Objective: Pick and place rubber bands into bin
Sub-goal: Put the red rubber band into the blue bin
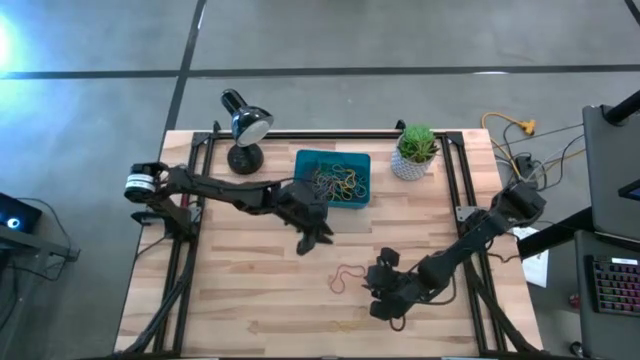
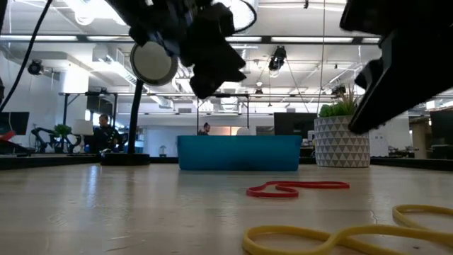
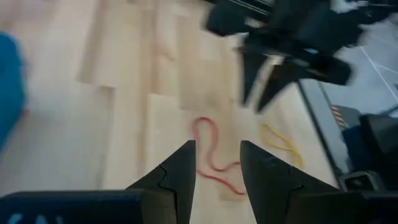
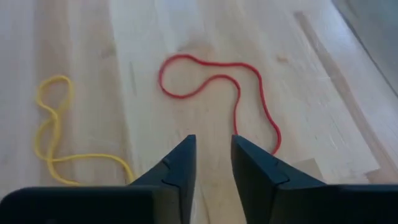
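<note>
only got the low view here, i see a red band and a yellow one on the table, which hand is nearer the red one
Observer: The right hand. From above it sits just beside the red band.
Operator: is it holding anything
Observer: No. Its wrist view shows the fingers apart with nothing between them, and the red band lies flat on the wood just ahead.
Operator: where's the left hand
Observer: The left hand hangs just in front of the bin, empty.
Operator: anything in the bin yet
Observer: Yes, a tangle of mixed-colour rubber bands already lies inside.
</note>
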`<state>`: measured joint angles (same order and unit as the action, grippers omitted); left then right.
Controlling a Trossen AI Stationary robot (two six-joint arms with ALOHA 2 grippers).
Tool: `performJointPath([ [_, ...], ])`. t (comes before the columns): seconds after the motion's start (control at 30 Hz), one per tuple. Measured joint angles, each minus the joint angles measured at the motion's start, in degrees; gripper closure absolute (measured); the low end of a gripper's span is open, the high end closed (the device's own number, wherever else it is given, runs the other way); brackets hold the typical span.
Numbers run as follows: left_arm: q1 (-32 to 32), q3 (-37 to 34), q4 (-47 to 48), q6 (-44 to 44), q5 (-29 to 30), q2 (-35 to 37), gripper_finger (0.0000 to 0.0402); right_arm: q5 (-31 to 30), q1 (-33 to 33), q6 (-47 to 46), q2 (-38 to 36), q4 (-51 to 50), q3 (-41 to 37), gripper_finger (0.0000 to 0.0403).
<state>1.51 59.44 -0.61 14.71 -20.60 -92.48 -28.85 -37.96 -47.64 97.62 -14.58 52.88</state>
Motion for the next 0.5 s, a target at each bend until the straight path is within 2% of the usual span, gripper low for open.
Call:
performJointPath([
  [0.33,-8.74,-0.94,1.39,1.68,-0.10,6.03,0.0292,0.95,2.88,-2.82,0.68,-1.17,-1.96,0.0234],
  [0.5,-11.06,-0.94,3.04,3.10,-0.08,9.57,0.0292,6.54,5.02,-1.48,0.68,2.69,-5.12,0.0212],
])
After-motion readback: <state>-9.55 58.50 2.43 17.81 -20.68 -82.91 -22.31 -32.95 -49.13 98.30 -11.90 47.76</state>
